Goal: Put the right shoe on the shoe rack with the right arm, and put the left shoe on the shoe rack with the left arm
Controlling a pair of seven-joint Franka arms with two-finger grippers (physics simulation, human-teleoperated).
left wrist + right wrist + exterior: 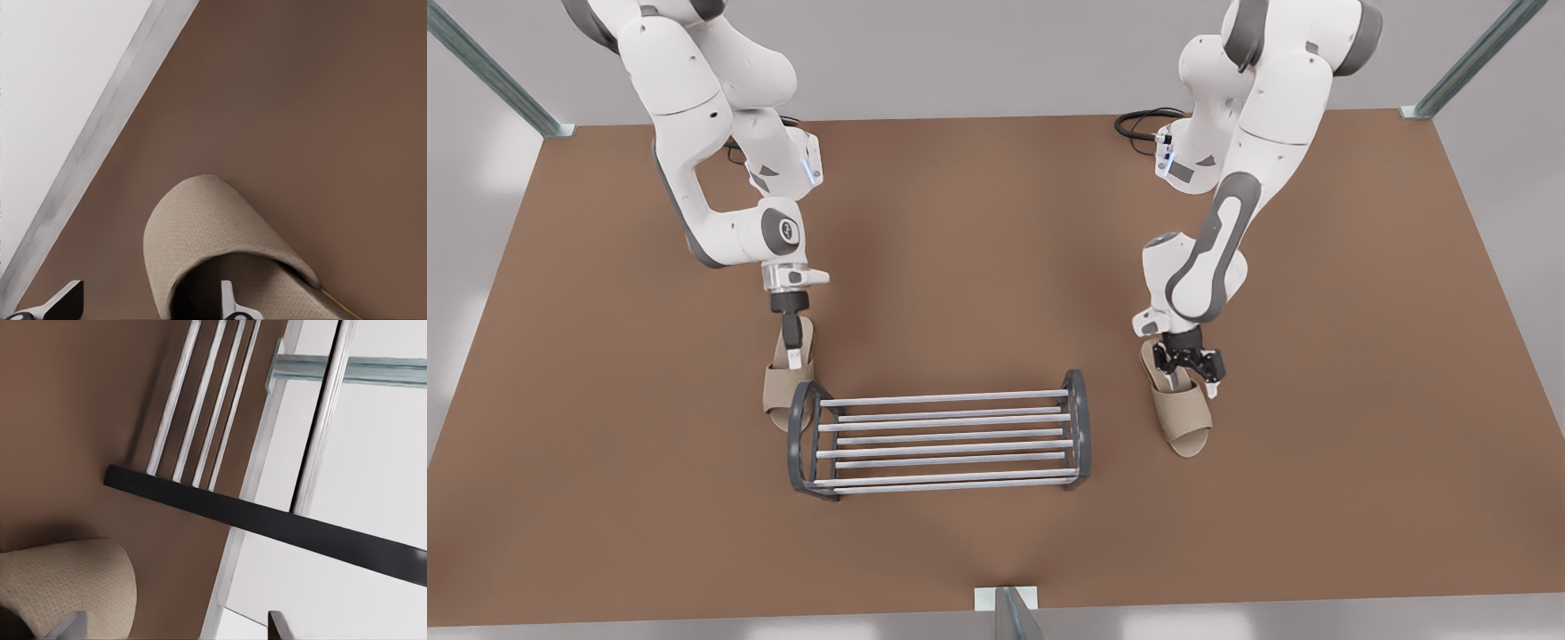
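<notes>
The shoe rack [943, 398] stands empty on the brown table, its silver bars running between two dark end frames. One tan slipper, the right shoe [783, 396], lies against the rack's end on the front view's left. My right gripper [792, 358] stands open over its heel. The right wrist view has this slipper [67, 587] beside the rack's dark end frame [267, 520]. The left shoe [1183, 413] lies apart from the rack on the front view's right. My left gripper [1189, 373] is open, its fingers [230, 303] straddling the side wall of that slipper [207, 227].
The brown table [996, 249] is bare around the rack. Black cables [1138, 124] lie at the back near an arm's base. A metal post [1005, 612] stands at the front edge, and slanted posts rise from the back corners.
</notes>
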